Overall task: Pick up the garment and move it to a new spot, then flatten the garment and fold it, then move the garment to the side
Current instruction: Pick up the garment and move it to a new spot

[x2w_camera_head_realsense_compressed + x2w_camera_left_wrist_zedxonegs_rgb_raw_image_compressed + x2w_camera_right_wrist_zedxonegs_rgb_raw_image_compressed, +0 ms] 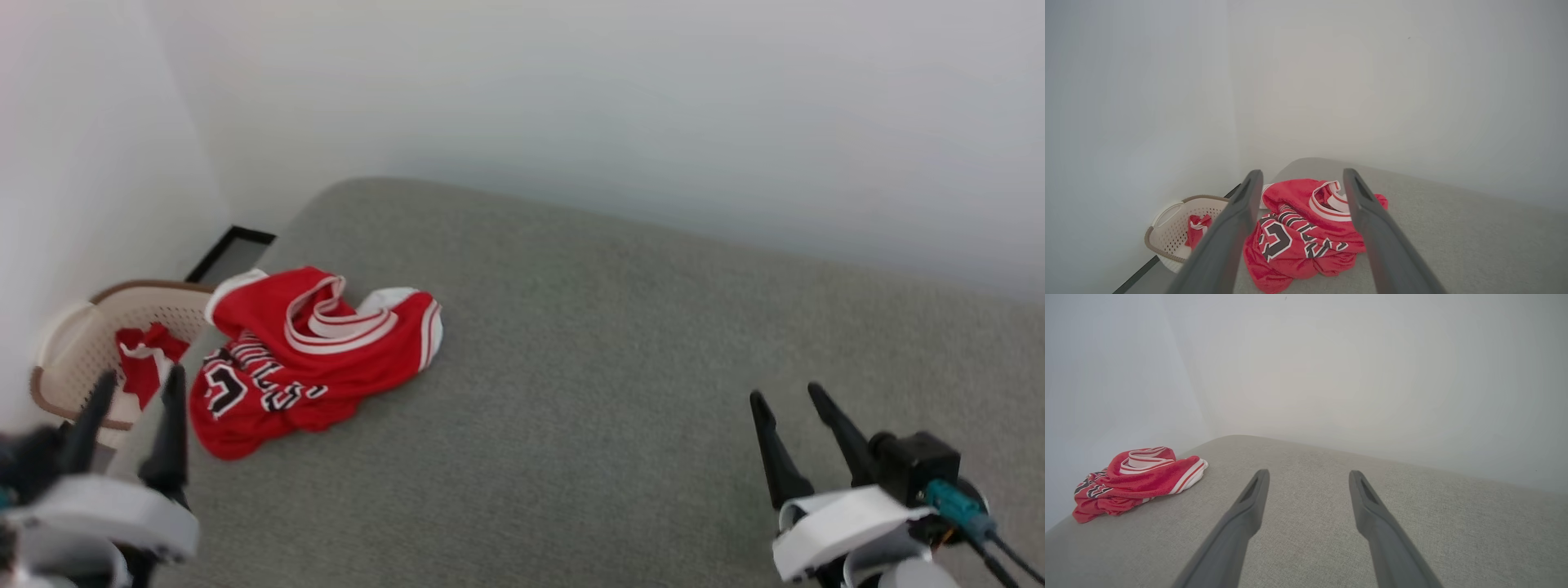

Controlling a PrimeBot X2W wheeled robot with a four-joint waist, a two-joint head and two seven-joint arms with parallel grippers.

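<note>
The garment [302, 359] is a red jersey with striped trim and black lettering, lying crumpled near the left edge of a grey padded surface [620, 359]. My left gripper [139, 385] hovers open just to its near left, with nothing between the fingers. Through the left wrist view the garment [1302, 228] lies straight ahead, framed by the two dark fingers [1237, 216]. My right gripper [785, 394] is open at the lower right, far from the cloth. In the right wrist view the garment [1135, 482] sits well off to the left of my right gripper [1308, 473].
A beige lattice basket [73, 335] stands on the floor left of the surface, holding a small red-and-white cloth bundle [143, 359]. White walls close in behind and on the left. The basket [1171, 228] also appears in the left wrist view.
</note>
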